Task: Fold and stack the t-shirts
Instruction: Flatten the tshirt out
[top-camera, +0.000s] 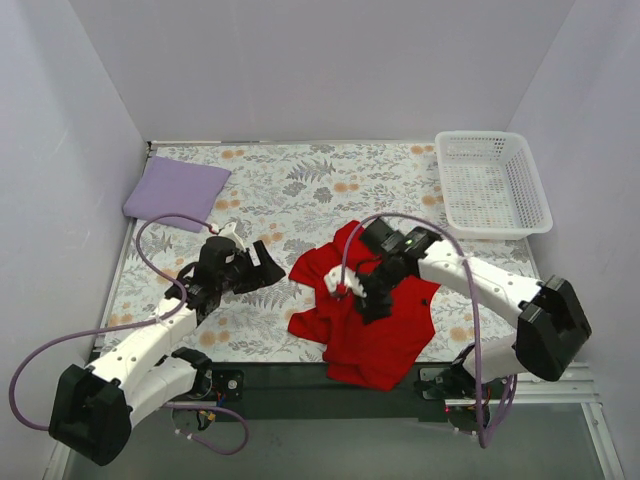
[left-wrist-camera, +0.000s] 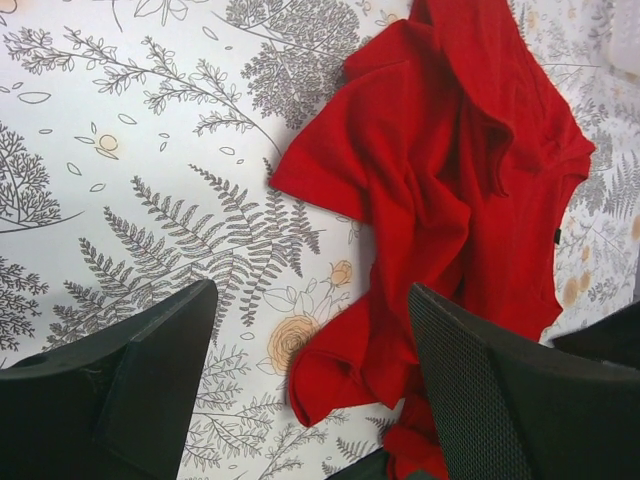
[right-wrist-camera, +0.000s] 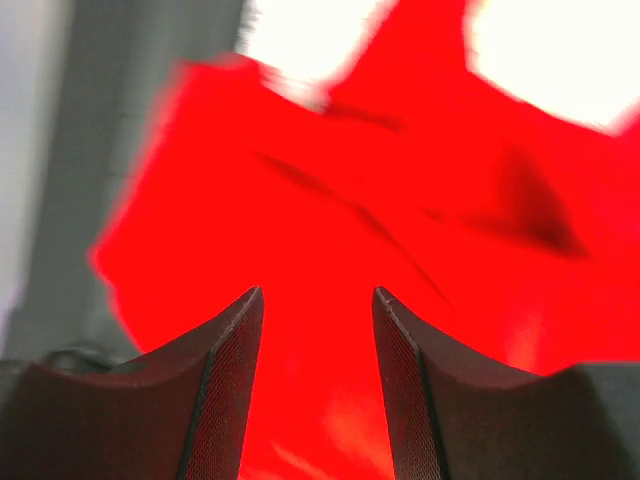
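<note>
Your left pincer (left-wrist-camera: 312, 375) hangs wide open over the bench (top-camera: 300, 180), just left of the crumpled red shirt (top-camera: 380, 335). Your right pincer (right-wrist-camera: 318, 340) is parted close over that shirt, pinching nothing. The folded lavender shirt (top-camera: 176, 192) lies in the far left corner

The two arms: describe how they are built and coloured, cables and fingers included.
The left arm and right arm have white links with bulky black joint housings. A lavender cable loops loosely along each. The left gripper and right gripper are black, each with two broad tapered fingers whose inner faces carry a fine mesh texture. No markings are legible.
</note>
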